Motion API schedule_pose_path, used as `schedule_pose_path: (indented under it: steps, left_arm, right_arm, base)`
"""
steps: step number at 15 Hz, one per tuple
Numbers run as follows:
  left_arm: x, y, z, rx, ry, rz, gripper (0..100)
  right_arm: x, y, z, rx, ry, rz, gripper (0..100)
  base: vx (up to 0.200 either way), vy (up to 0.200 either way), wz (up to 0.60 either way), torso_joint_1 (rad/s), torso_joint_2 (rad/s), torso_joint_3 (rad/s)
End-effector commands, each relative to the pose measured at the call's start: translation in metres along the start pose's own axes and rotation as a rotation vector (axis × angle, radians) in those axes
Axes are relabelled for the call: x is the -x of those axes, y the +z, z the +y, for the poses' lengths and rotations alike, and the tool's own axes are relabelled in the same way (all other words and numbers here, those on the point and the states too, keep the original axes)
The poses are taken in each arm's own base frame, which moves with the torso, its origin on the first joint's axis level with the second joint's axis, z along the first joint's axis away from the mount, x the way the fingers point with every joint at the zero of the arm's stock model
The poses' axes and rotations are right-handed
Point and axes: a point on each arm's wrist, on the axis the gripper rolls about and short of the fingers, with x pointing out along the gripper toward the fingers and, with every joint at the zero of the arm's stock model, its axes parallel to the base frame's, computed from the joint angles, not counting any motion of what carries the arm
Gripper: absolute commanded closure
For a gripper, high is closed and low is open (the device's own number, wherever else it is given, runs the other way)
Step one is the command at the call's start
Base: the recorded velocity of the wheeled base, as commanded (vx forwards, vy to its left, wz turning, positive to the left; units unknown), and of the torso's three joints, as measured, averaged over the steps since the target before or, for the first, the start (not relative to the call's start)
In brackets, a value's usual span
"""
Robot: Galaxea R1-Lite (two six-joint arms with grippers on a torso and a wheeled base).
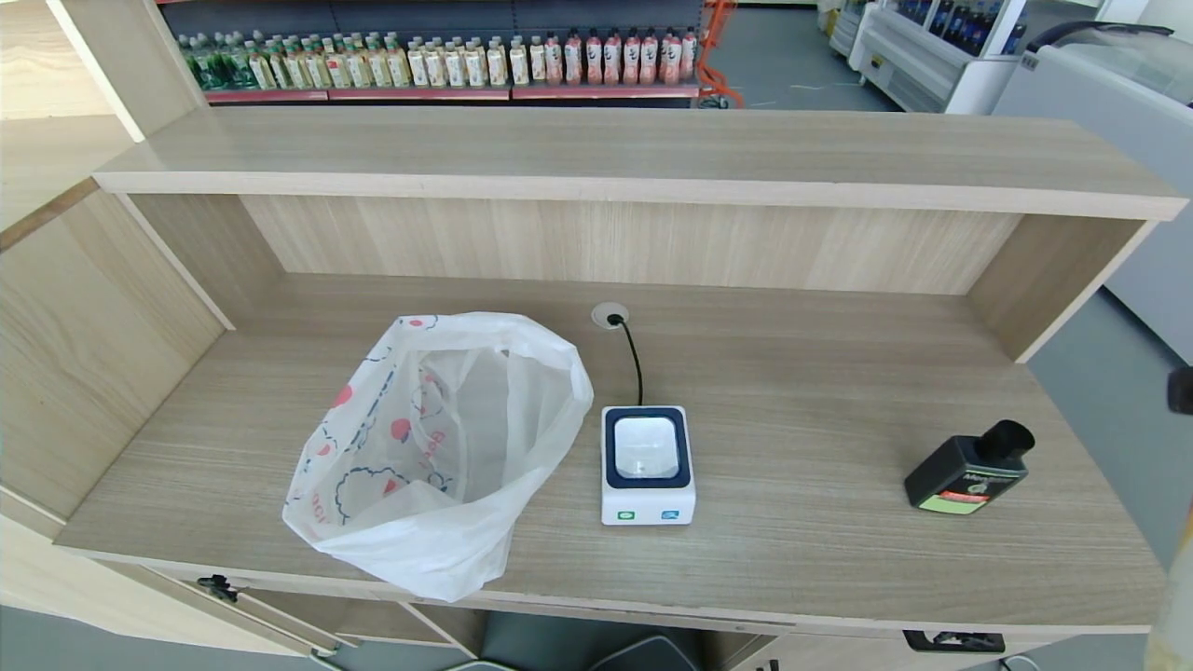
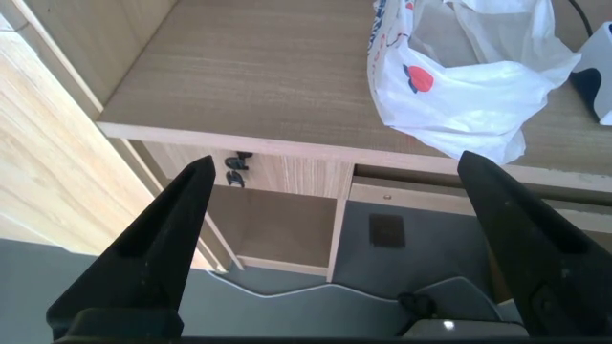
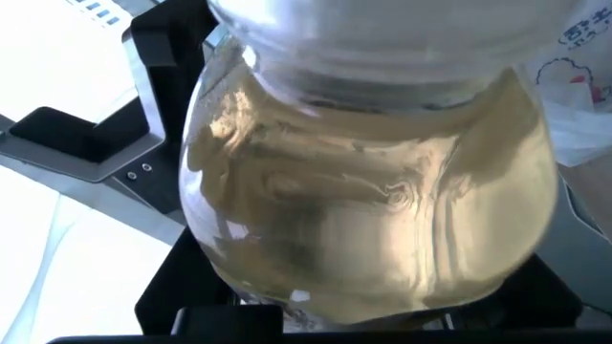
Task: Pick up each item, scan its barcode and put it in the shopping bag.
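A white shopping bag [image 1: 438,447] with red and blue prints stands open on the left half of the counter. Right of it sits the white barcode scanner [image 1: 648,463], its blue-framed window facing up. A black bottle [image 1: 969,471] stands upright near the counter's right end. My left gripper [image 2: 335,253] hangs open with nothing in it, below the counter's front edge, with the bag [image 2: 469,86] above it. My right gripper [image 3: 373,330] is shut on a clear bottle of yellowish liquid [image 3: 373,182]. A pale sliver of that bottle [image 1: 1176,596] shows at the far right.
A black cable [image 1: 635,359] runs from the scanner to a grommet [image 1: 610,315] at the back of the counter. A raised wooden ledge [image 1: 634,154] and side walls enclose the counter. Drawers with a black handle [image 2: 237,168] sit under its front edge. Bare counter lies between scanner and black bottle.
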Motion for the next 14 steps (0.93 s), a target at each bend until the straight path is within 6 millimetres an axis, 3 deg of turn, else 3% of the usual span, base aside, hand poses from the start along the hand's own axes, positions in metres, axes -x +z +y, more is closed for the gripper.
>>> schedule_pose_path:
  steps: [1, 10, 12, 13, 14]
  left_arm:
    - [0.0, 0.0, 0.0, 0.001, 0.0, -0.001, 0]
    - [0.0, 0.0, 0.0, 0.001, 0.0, -0.001, 0]
    - [0.0, 0.0, 0.0, 0.001, 0.0, -0.001, 0]
    - [0.0, 0.0, 0.0, 0.001, 0.0, -0.001, 0]
    - [0.0, 0.0, 0.0, 0.001, 0.0, -0.001, 0]
  right_arm:
    - [0.0, -0.001, 0.002, 0.007, 0.005, 0.001, 100]
    - [-0.001, -0.004, 0.003, 0.064, -0.028, -0.024, 100]
    - [-0.002, -0.006, -0.016, 0.193, -0.198, -0.09, 100]
    - [-0.003, -0.014, -0.045, 0.312, -0.536, -0.086, 100]
    - [0.0, -0.021, -0.059, 0.365, -0.808, -0.014, 100]
  base:
    - [0.0, 0.0, 0.0, 0.0, 0.0, 0.0]
    - [0.0, 0.0, 0.0, 0.0, 0.0, 0.0]
    - [0.0, 0.0, 0.0, 0.0, 0.0, 0.0]
    - [0.0, 0.0, 0.0, 0.0, 0.0, 0.0]
    - [0.0, 0.0, 0.0, 0.0, 0.0, 0.0]
